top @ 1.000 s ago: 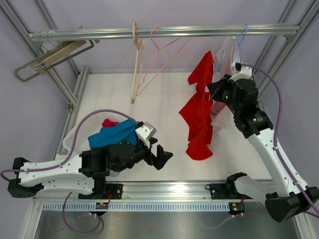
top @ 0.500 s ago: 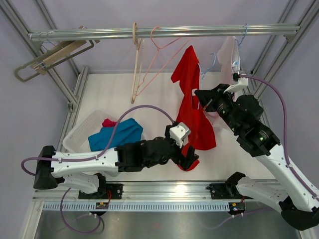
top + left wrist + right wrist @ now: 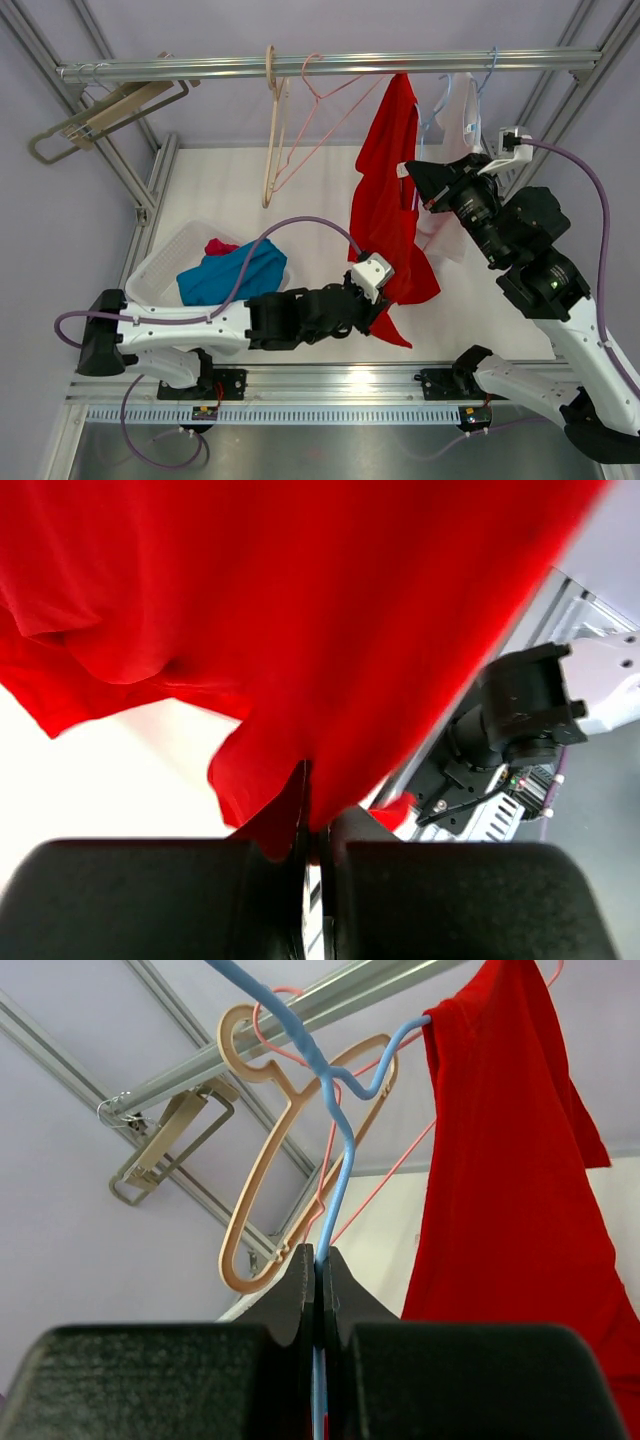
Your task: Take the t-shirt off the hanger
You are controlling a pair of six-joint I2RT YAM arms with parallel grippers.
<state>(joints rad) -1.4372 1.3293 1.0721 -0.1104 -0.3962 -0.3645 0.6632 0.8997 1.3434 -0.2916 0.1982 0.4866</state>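
T-shirt (image 3: 392, 170) is the red one. It hangs long from up near the rail (image 3: 200, 70) down toward the front of the bench (image 3: 250, 190). From the right wrist view its top looks bunched onto one arm of the blue wire hanger (image 3: 305, 1045).

Right tool (image 3: 320, 1265) is pinched tight on the hanger's lower wire. My guess is that's to hold the hanger steady and tilted so the cloth can slide off one end. Left tool (image 3: 315, 825) is clamped on the bottom hem, red fabric squeezed between its fingers, low and close to the arm bases. Looks like the pulling half of the job: one holds, the other drags down and away. Shirt isn't off yet imo, the top is on the wire.

Further out, a beige hanger (image 3: 272, 130) and a pink wire hanger (image 3: 335, 105) sit on the same rail, left of the shirt. There's a wooden hanger (image 3: 110, 110) at the far left and a pale garment (image 3: 458, 105) hung just behind the right tool. Basket (image 3: 150, 262) on the left of the bench holds blue and pinkish clothes, so it's probably the drop-off spot.

Labels/writing: nothing readable anywhere, but a white tag is showing on the shirt.
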